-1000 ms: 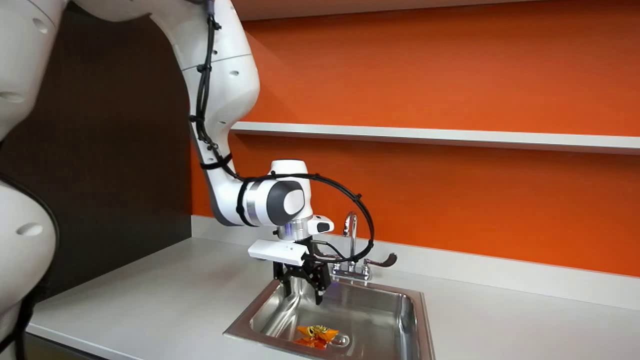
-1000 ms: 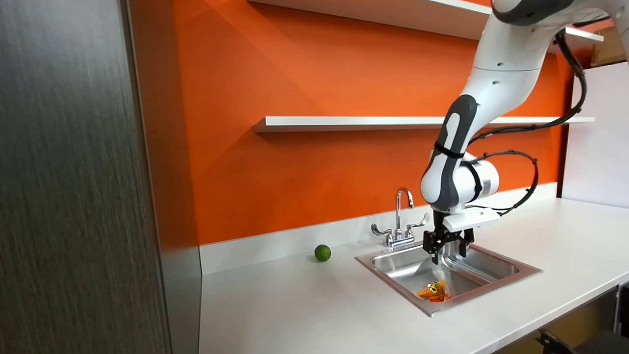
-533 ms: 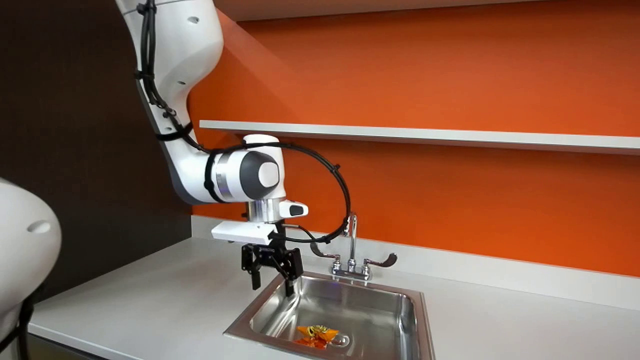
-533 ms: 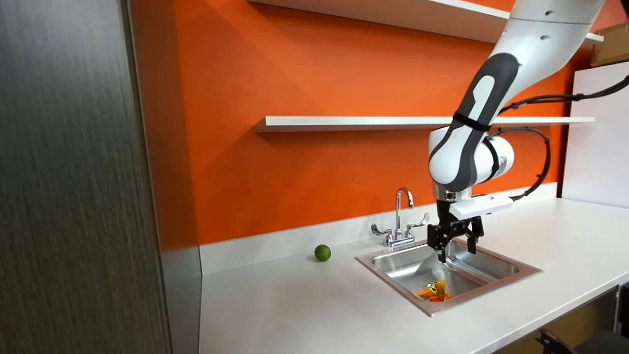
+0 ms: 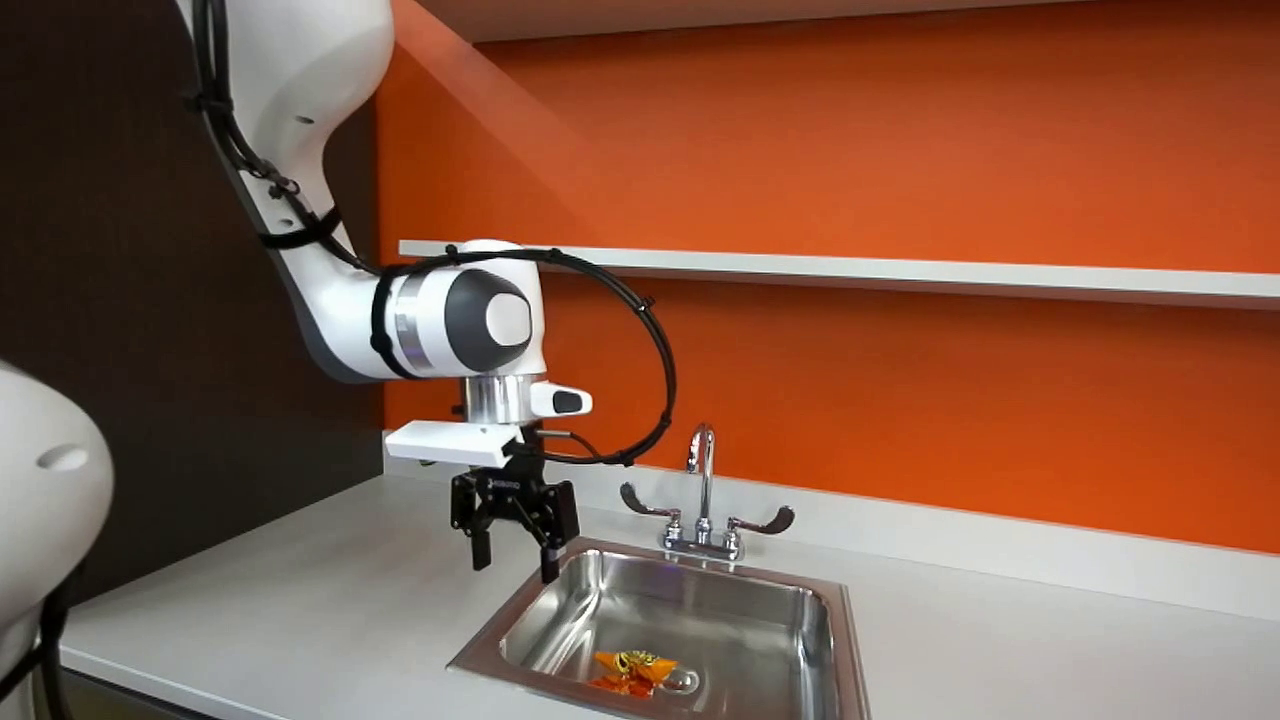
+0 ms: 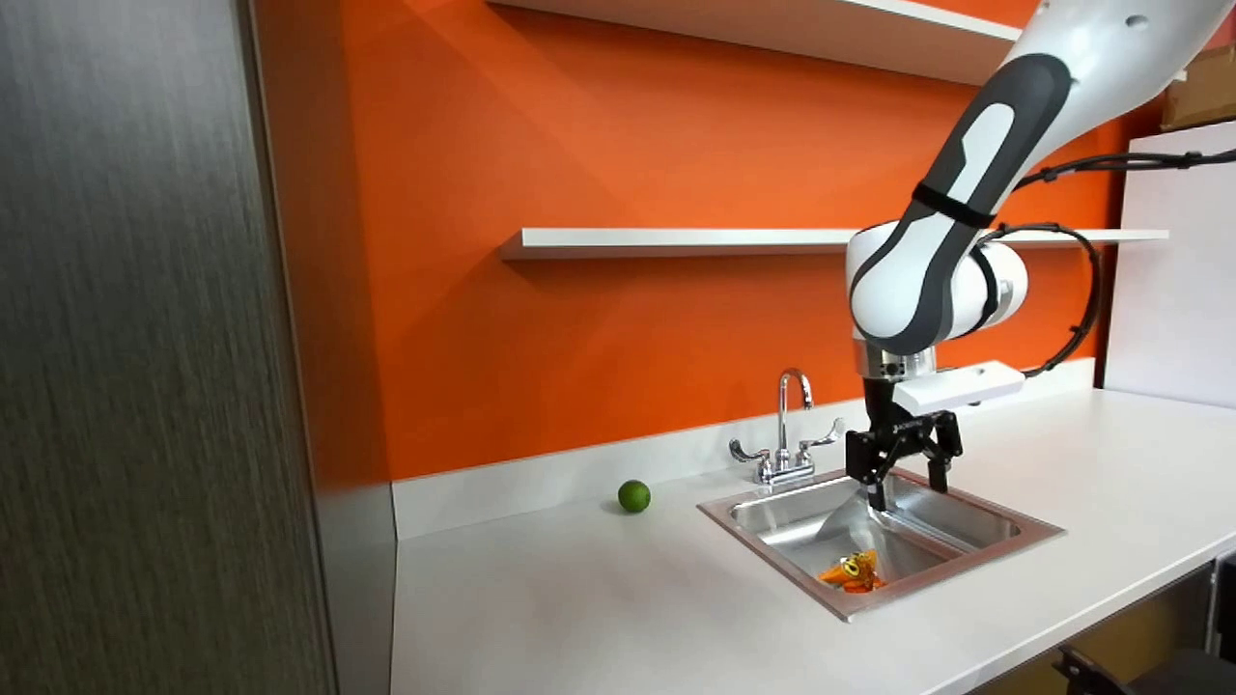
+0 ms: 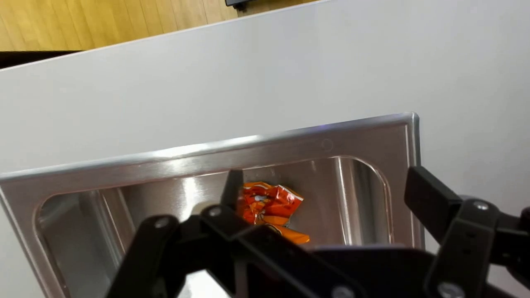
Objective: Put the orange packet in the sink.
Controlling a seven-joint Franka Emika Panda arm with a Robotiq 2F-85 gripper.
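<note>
The orange packet [image 5: 635, 672] is a crinkled orange-red packet with yellow and dark marks. It lies on the bottom of the steel sink [image 5: 848, 640], by the drain; it also shows in an exterior view [image 6: 854, 571] and the wrist view [image 7: 281, 203]. The sink's rim also shows in an exterior view [image 6: 772, 568] and the wrist view [image 7: 298, 142]. My gripper [image 5: 515, 563] is open and empty, apart from the packet and above the sink's edge. It shows open in an exterior view [image 6: 908, 488] and the wrist view [image 7: 325, 182], where one finger covers part of the packet.
A chrome two-handled faucet [image 5: 705, 500] stands behind the sink. A small green ball [image 6: 633, 496] rests on the counter [image 6: 541, 608] near the back wall. A white shelf [image 6: 715, 243] runs along the orange wall, and a dark panel [image 5: 220, 330] stands beside the counter.
My open gripper has risen out of the sink area and moved away from the faucet, leftward in an exterior view. The packet has stayed where it lies in the sink.
</note>
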